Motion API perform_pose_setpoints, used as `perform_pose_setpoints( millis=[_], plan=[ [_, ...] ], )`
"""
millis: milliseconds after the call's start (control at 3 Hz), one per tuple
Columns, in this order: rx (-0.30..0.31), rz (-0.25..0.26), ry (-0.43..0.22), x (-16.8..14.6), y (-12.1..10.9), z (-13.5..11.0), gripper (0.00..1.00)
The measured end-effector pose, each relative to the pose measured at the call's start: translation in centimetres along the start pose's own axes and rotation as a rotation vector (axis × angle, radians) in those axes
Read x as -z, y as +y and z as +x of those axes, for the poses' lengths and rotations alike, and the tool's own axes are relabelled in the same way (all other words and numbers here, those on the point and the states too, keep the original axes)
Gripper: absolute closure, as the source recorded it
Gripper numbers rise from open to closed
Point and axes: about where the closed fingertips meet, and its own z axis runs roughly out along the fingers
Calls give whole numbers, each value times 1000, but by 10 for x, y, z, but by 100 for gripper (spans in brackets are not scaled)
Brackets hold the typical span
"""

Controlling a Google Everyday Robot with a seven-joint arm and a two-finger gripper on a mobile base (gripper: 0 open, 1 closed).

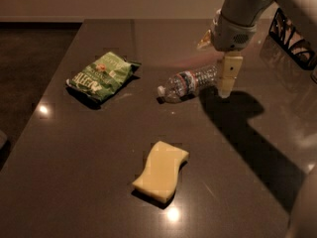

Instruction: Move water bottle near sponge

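Observation:
The water bottle (189, 83) lies on its side near the middle of the dark table, white cap pointing left, label band around its middle. The pale yellow sponge (160, 170) lies flat nearer the front, well apart from the bottle. The gripper (227, 77) hangs from the arm at the upper right, its pale finger pointing down just above the bottle's right end. Only one finger shows clearly.
A green chip bag (102, 75) lies to the left of the bottle. A dark patterned object (292, 37) stands at the table's far right edge. The arm casts a broad shadow (250, 133) over the right side of the table (74, 172).

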Motion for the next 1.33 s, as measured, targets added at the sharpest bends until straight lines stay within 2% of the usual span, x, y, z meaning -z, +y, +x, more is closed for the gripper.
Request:
perform_pose_setpoints(
  millis=[333,667,1333],
  plan=[
    [8,-29,13,-20,-5,-3,4],
    [-2,-52,28,-31,-7,-2,22],
    [-47,-56,41,-27,3,1,68]
  ],
)
